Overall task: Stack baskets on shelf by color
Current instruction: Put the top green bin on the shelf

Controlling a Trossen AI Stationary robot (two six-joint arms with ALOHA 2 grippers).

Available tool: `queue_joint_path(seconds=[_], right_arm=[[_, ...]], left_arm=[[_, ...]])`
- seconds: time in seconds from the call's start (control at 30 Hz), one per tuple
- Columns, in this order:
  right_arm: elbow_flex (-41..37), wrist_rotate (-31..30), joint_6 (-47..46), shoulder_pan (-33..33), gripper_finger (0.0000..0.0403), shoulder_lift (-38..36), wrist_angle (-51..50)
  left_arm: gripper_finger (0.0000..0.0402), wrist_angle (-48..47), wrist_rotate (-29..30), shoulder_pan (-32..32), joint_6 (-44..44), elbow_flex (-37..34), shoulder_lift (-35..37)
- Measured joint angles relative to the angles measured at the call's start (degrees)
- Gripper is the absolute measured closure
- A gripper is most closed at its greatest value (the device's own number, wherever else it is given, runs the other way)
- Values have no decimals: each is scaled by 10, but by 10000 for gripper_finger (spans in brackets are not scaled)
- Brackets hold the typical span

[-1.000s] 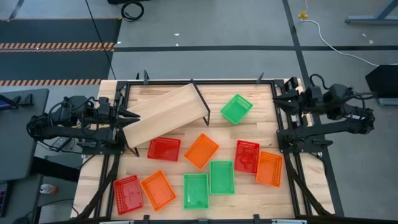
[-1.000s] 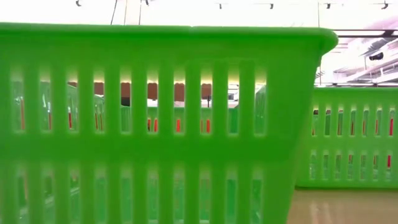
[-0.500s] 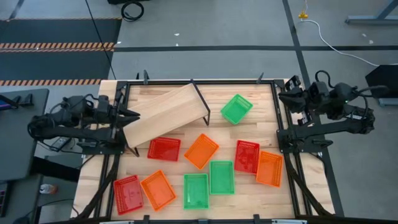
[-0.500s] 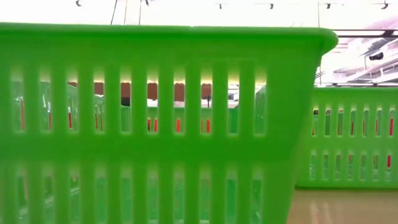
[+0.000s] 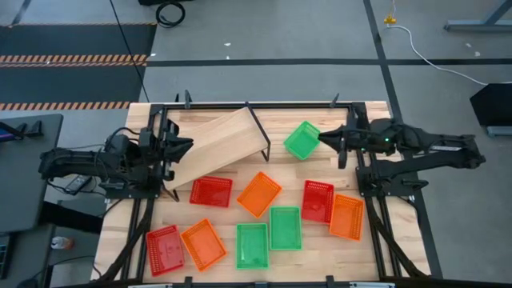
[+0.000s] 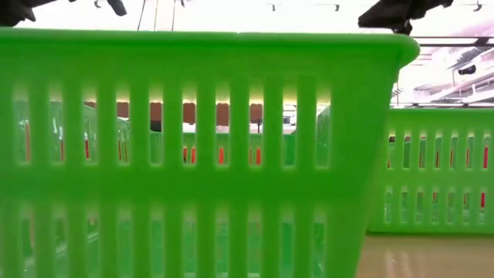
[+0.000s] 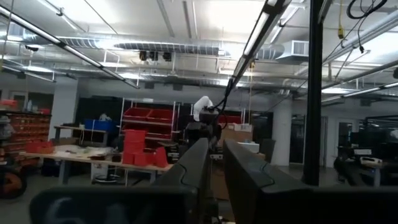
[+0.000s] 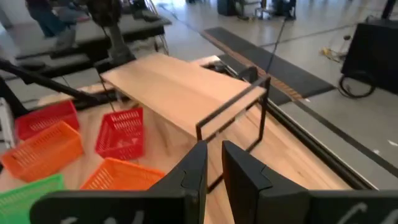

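Nine baskets lay loose on tabletop (image 5: 224,270), none on shelf (image 5: 214,147), which stood angled at rear-left. R gripper (image 5: 330,139) hovered beside lone green basket (image 5: 303,140), fingers nearly closed, empty. L gripper (image 5: 181,146) at shelf's left end, fingers likewise nearly closed, empty

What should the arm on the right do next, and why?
Probably lower the right gripper onto the near edge of the lone green plastic mesh basket beside it and close on it. Its fingers sit almost shut well above that rim, and the pale wooden shelf holds no baskets yet.
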State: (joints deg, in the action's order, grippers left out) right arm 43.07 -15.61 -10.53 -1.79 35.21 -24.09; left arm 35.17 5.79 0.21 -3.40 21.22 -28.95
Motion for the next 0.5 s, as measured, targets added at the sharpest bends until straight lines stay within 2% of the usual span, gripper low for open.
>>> queue_joint_path(seconds=[0.17,0.37,0.43,0.5], right_arm=[[0,12,-12,-2,347,35,48],[0,49,-17,-2,347,61,56],[0,49,-27,-2,347,70,60],[0,50,-38,-2,347,78,61]], left_arm=[[350,-6,0,0,7,2,1],[346,-51,0,0,72,2,1],[342,-96,1,0,73,15,1],[338,-185,10,0,56,51,-2]])
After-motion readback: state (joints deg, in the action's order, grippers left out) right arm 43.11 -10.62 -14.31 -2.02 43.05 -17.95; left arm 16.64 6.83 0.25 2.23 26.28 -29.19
